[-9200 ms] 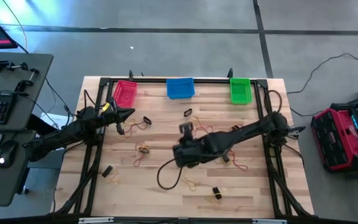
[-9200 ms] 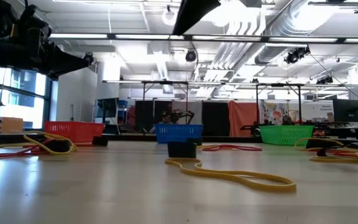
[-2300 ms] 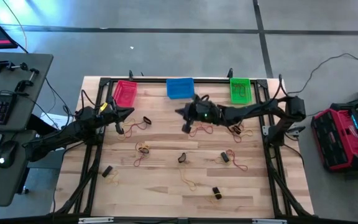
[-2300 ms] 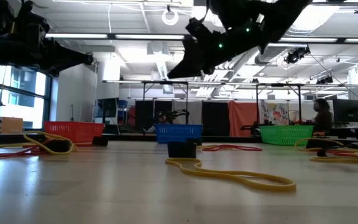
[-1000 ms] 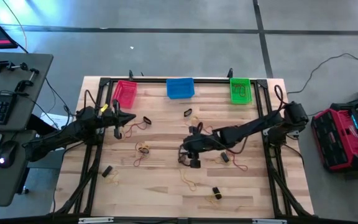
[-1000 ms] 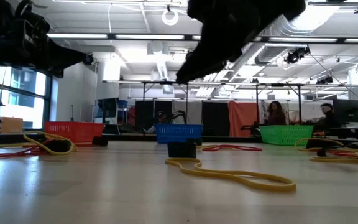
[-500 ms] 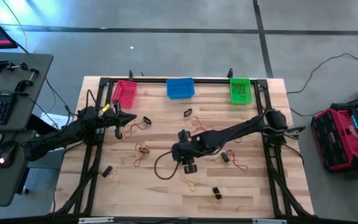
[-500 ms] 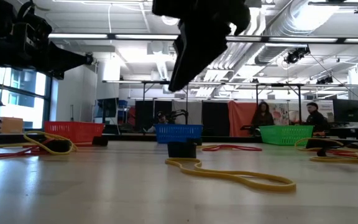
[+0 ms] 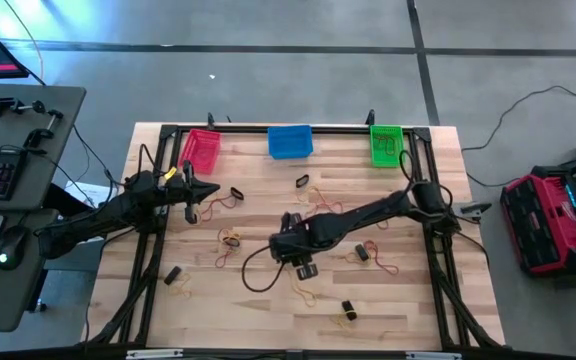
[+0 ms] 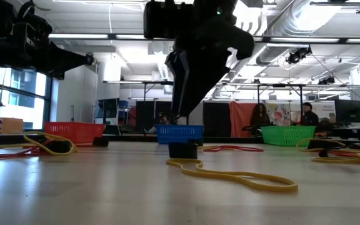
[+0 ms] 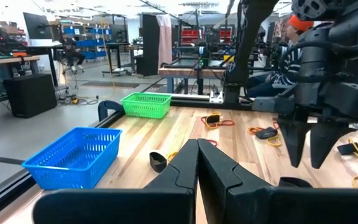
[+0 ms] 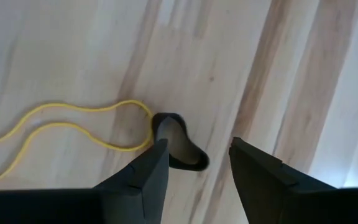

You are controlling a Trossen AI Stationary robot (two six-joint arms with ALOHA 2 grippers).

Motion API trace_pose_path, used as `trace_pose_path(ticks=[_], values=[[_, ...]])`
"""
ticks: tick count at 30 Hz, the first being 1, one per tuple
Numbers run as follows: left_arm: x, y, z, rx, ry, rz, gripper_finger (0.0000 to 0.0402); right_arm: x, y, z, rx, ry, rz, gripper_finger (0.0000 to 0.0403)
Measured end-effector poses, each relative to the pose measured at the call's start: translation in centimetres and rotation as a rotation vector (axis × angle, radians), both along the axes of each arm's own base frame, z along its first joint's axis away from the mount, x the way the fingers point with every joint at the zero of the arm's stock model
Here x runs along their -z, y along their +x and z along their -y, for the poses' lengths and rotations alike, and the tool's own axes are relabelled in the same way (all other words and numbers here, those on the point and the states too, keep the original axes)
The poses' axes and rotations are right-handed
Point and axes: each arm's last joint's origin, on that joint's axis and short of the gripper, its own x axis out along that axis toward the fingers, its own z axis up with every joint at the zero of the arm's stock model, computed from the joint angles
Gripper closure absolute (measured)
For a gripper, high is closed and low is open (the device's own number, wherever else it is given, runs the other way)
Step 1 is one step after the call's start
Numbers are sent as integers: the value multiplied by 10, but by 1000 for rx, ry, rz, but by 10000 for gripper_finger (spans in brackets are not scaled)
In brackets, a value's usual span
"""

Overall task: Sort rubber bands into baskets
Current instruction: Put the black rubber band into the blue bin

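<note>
Two spread fingers of my right gripper (image 12: 194, 163) straddle a black rubber band (image 12: 180, 148) touching a yellow band (image 12: 61, 127), bare wood around. Beyond it, blue basket (image 9: 290, 141) hugs the table's far edge; left gripper (image 9: 194, 193) waits clenched, empty.

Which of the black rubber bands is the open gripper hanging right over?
The black rubber band touching the end of a yellow loop mid-table. It lies directly below the right gripper, between its open fingers; the other black ones lie farther off.
</note>
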Motion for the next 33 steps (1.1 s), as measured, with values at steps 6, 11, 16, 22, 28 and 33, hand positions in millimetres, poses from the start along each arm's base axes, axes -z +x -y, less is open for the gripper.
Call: trace_pose_path(ticks=[6,11,16,22,28,33], values=[[0,0,0,0,-3,2,401,4,-2,0,-2,1,-11,211],[0,0,0,0,-3,4,402,16,-5,0,-13,34,-26,187],[0,0,0,0,-2,5,402,21,-5,-1,-57,25,-22,183],[-1,0,0,0,-2,6,402,24,-5,-1,-98,14,-12,182],[-1,0,0,0,-2,6,402,26,-5,-1,-115,8,-21,182],[0,0,0,3,-2,5,402,41,-4,-1,-107,7,-63,182]])
